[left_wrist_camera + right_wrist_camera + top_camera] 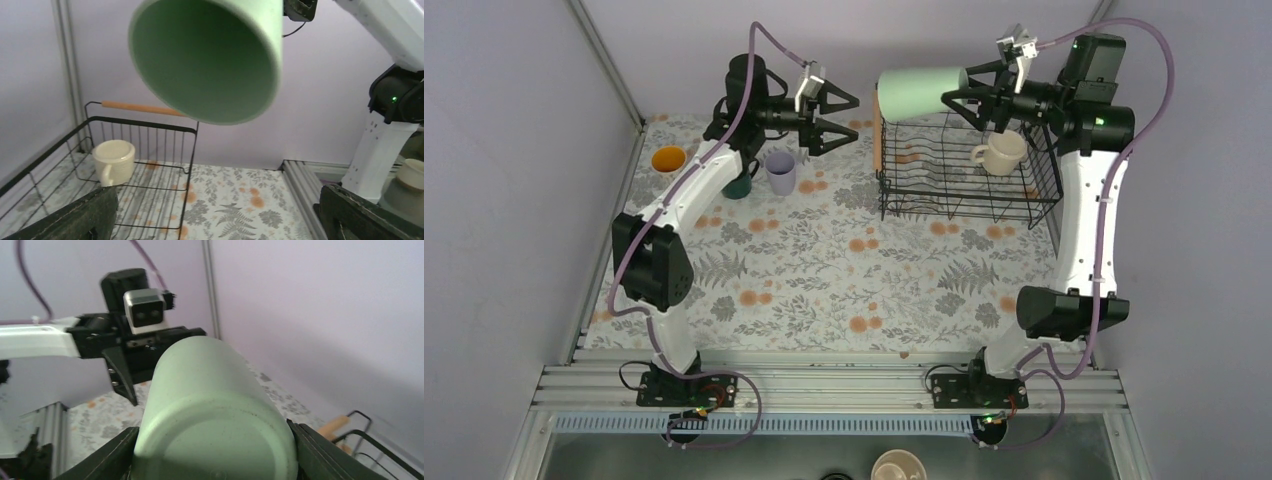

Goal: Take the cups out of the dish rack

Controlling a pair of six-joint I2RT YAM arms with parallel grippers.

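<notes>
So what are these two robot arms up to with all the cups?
They are emptying a dish rack. The right gripper holds a mint green cup sideways above the rack's left end, mouth towards the left gripper, which is open and empty. A cream mug sits in the rack; an orange-lined mug, a dark green mug and a lavender tumbler stand on the table.

Floral table (824, 270) carries dish rack (881, 190), orange-lined mug (668, 159), dark green mug (738, 186), lavender tumbler (780, 172).
</notes>
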